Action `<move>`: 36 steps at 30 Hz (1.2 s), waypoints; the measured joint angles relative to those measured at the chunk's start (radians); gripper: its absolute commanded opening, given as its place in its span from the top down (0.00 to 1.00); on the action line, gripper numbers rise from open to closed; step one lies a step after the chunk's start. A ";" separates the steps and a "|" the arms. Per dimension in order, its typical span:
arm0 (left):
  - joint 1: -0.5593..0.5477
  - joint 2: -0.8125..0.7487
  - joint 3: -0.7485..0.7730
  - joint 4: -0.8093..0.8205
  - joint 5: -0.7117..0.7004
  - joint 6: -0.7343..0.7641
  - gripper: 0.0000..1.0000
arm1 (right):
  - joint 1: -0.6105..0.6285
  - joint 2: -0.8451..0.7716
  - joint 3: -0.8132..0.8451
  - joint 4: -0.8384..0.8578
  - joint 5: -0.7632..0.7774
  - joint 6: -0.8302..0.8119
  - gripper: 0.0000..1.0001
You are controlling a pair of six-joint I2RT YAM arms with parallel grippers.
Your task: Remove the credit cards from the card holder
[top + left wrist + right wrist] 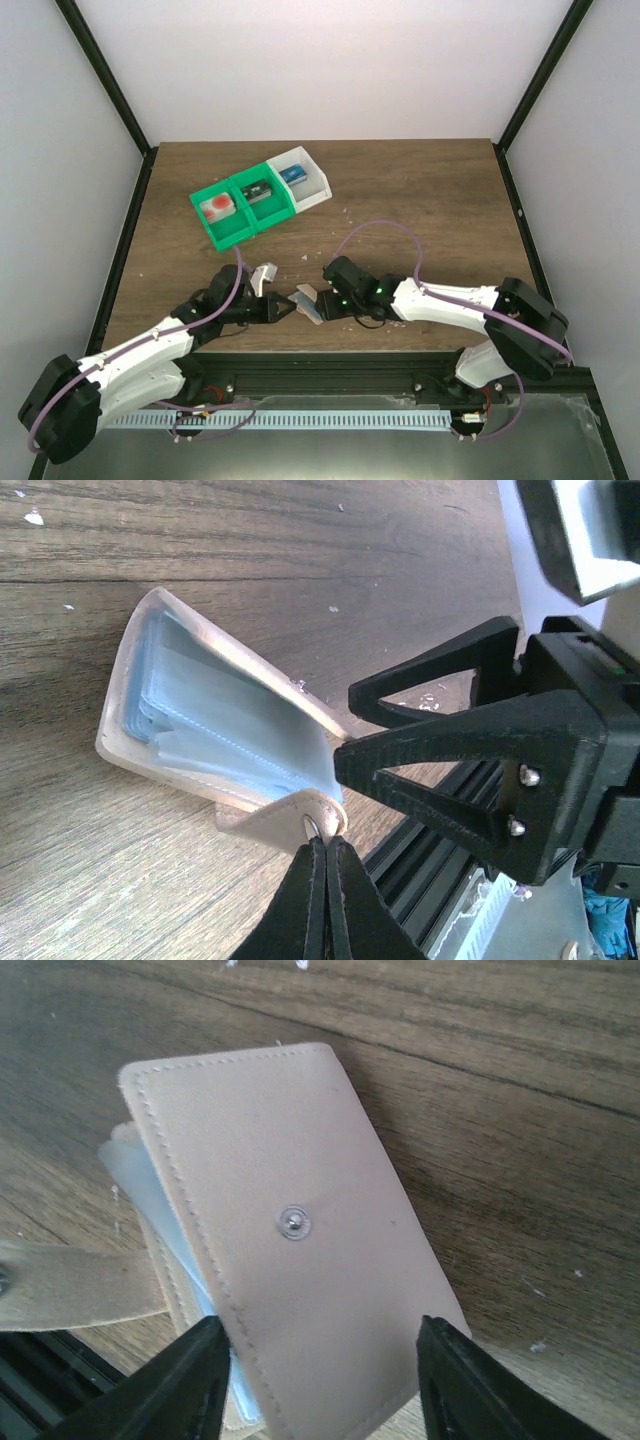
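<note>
Card holder (305,303) held at the table's (430,200) near edge

At the top view's lower centre, the holder is pinched by its tan tab (285,820) in the closed left gripper (322,848). Blue pockets (210,720) are seen inside. The right gripper (322,1332) is set half-wide astride the tan cover; contact cannot be judged. The bins (262,197) are seen side by side, upper centre.

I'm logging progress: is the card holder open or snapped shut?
Open. The card holder gapes, blue pockets showing; its tab, pinched by the left gripper, hangs clear of the stud.
</note>
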 measured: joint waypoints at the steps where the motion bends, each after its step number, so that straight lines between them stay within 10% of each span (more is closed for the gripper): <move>1: 0.000 0.000 0.000 0.000 -0.001 0.000 1.00 | 0.000 0.000 0.007 -0.004 0.000 -0.006 0.56; 11: 0.000 0.000 -0.007 -0.005 -0.008 0.000 1.00 | 0.000 0.013 0.068 -0.020 0.046 -0.033 0.80; 21: 0.000 -0.023 -0.008 -0.022 -0.030 -0.002 1.00 | 0.001 -0.011 0.045 0.014 -0.018 -0.119 0.43; 36: 0.000 -0.057 -0.008 -0.021 -0.027 -0.023 1.00 | 0.002 -0.011 0.013 0.062 -0.126 -0.270 0.36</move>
